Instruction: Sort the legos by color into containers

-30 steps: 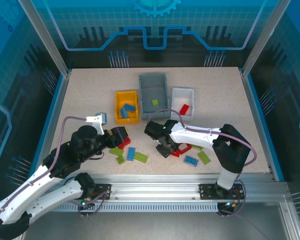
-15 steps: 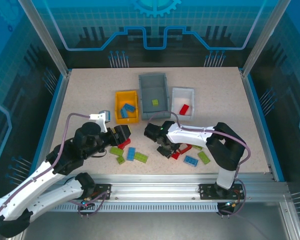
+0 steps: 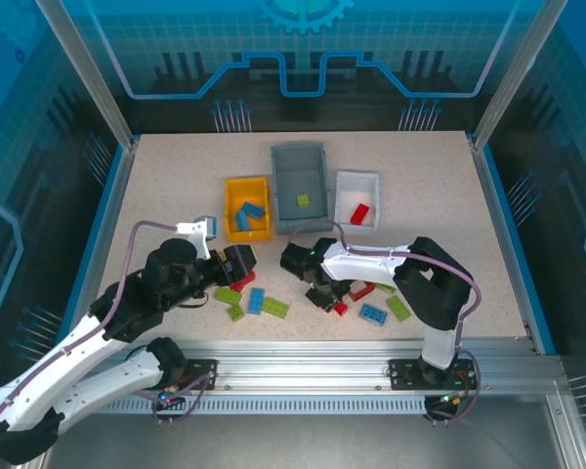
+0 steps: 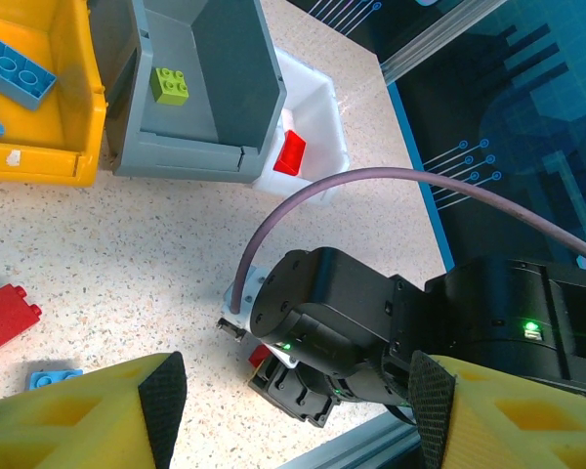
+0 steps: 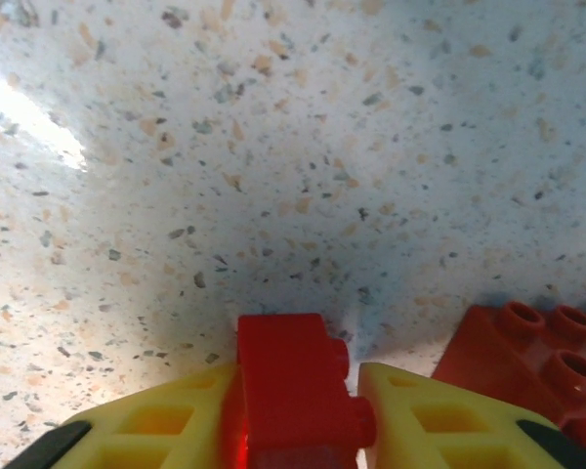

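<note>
Red plastic is pinched between the yellow fingers (image 5: 166,425) of the right gripper (image 5: 298,405): one small red brick (image 5: 291,366), with both pads pressed to its sides, low over the speckled table (image 3: 176,176); whether it touches the surface I cannot tell. A second red brick (image 5: 527,357) lies just beside it, studs up, at its 3 o'clock in the right wrist view. From above, this gripper is a little toward 6 o'clock of the table's middle. The left gripper (image 3: 236,262) is at its 9 o'clock, near but apart, its jaws standing wide with nothing between them. Three bins stand in a row at 12 o'clock of both grippers. The yellow bin (image 3: 230,220), at the 9 o'clock end, holds light blue bricks (image 3: 249,215). The grey bin (image 3: 308,171), just beside it, holds one lime brick (image 3: 303,200). The white bin (image 3: 356,183), at the 3 o'clock end, holds another red brick (image 3: 359,213). Loose lime and blue pieces (image 3: 256,300) lie between the grippers toward 6 o'clock, and a blue brick (image 3: 373,313) and a lime piece (image 3: 398,307) lie at 4 o'clock of the right gripper.
</note>
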